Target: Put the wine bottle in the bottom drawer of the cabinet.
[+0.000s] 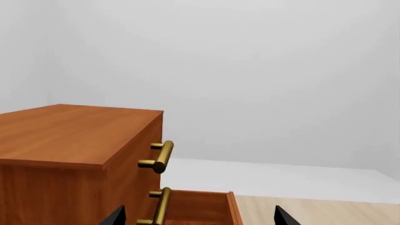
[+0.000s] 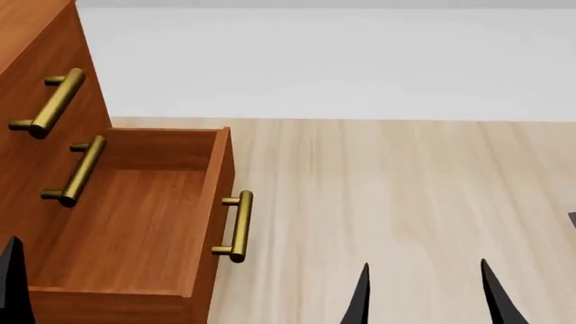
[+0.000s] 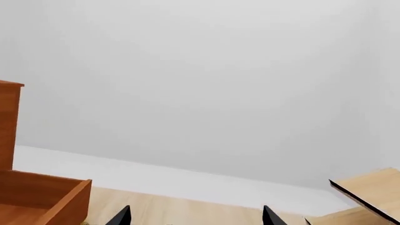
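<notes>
As seen from the head camera, one cabinet [image 2: 27,88] stood at the left, bearing three brass bar handles: one on the top drawer front [image 2: 50,102], one on the middle drawer front [image 2: 77,171], and one on the bottom drawer [image 2: 135,223]. Only the bottom drawer was pulled out; its reddish-brown interior lay bare, with its handle [image 2: 236,226] facing the pale wooden floor [image 2: 387,182].

No wine bottle appeared in any of the three views, so its location could not be determined.

Two grippers were partly visible. The right gripper [image 2: 423,293] showed two dark fingertips rising from the lower edge of the head view, well apart from each other, with bare floor between them and nothing grasped; the right wrist view likewise showed two separated tips [image 3: 195,215]. The left gripper [image 1: 198,216] showed two widely spread tips in its wrist view, poised beside the open drawer and gripping nothing. A pale wooden rack with a black edge [image 3: 368,192] appeared once, in the right wrist view.
</notes>
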Motion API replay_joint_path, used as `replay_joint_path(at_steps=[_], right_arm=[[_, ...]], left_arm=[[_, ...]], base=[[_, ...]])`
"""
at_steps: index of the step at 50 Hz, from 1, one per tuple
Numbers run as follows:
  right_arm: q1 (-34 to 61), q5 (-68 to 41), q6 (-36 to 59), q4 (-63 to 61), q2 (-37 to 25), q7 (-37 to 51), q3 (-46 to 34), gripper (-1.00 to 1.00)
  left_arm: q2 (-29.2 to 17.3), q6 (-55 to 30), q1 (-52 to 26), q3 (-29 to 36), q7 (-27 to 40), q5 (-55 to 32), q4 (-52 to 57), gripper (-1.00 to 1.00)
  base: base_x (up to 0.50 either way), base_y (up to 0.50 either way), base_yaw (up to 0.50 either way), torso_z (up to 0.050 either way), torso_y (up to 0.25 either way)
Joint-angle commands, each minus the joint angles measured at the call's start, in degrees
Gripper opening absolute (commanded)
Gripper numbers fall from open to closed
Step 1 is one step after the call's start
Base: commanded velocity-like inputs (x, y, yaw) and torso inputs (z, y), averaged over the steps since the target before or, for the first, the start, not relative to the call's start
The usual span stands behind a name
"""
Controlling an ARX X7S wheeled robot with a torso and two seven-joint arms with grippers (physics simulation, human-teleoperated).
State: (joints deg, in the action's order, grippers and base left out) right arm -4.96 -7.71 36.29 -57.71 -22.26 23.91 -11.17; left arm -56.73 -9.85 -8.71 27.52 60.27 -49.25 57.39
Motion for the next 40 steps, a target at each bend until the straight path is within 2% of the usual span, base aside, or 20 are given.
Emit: replay_joint_path(at_steps=[1,7,13,19,40], right_arm=[[1.7,-2.7,5.9,-1.2,0.0,1.9,5.1,1.0],[2.3,-5.2,7.8,-2.2,-2.3,4.2,8.4,1.0],[2.1,-19.1,4.9,-2.2,-15.2,19.7,9.4,1.0],[2.0,-24.5,3.9,-2.1,-21.8,26.3,11.0,1.0],[-3.8,-28.0,1.2,0.6,-25.3,29.1,19.5,1.0]], left_arm=[[0.2,0.8,0.2,0.4,-0.5,0.4,-0.8,1.0],[0.2,0.3,-0.2,0.8,-0.6,0.1,-0.9,1.0],[0.1,0.6,-0.1,0.8,-0.6,0.1,-1.1,1.0],[0.5,-0.5,-0.5,1.4,0.1,0.8,-1.4,1.0],[0.7,0.1,-0.4,2.0,-0.5,0.7,-2.0,1.0]], base=[[0.0,0.0,0.0,0.0,0.0],[0.0,0.0,0.0,0.0,0.0],[0.0,0.0,0.0,0.0,0.0],[0.0,0.0,0.0,0.0,0.0],[0.0,0.0,0.0,0.0,0.0]])
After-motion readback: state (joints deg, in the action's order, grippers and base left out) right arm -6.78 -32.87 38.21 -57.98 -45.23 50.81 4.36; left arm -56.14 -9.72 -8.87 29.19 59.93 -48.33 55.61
